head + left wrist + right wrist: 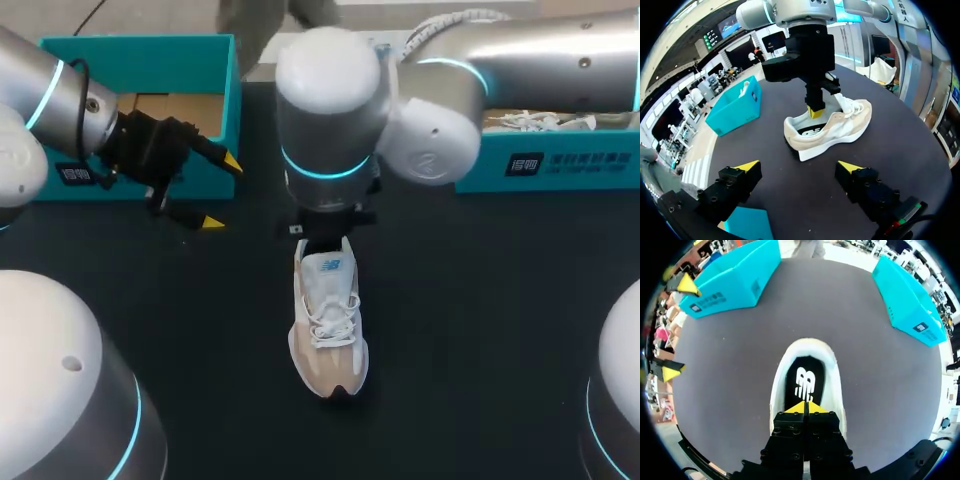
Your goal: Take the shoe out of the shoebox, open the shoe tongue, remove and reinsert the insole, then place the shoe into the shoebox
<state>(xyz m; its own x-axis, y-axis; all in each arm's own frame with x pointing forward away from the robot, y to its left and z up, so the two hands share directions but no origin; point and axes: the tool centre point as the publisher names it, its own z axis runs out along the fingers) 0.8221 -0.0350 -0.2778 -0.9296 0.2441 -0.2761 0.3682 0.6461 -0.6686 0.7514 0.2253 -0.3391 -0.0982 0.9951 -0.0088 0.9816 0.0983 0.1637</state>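
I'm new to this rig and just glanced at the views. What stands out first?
A white and beige shoe stands in the middle of the black table. The right gripper, shut, sits in its heel opening over the black insole. The left gripper hangs open by the teal shoebox.

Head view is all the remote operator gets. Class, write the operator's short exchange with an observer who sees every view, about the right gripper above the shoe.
Operator: I cannot see the tips of my right gripper from here. Is it open or shut?
Observer: Shut, with the two yellow tips pressed together.
Operator: Where do the tips sit?
Observer: Down in the opening of the shoe, just over the black insole, which lies flat inside. I cannot tell whether they pinch anything.
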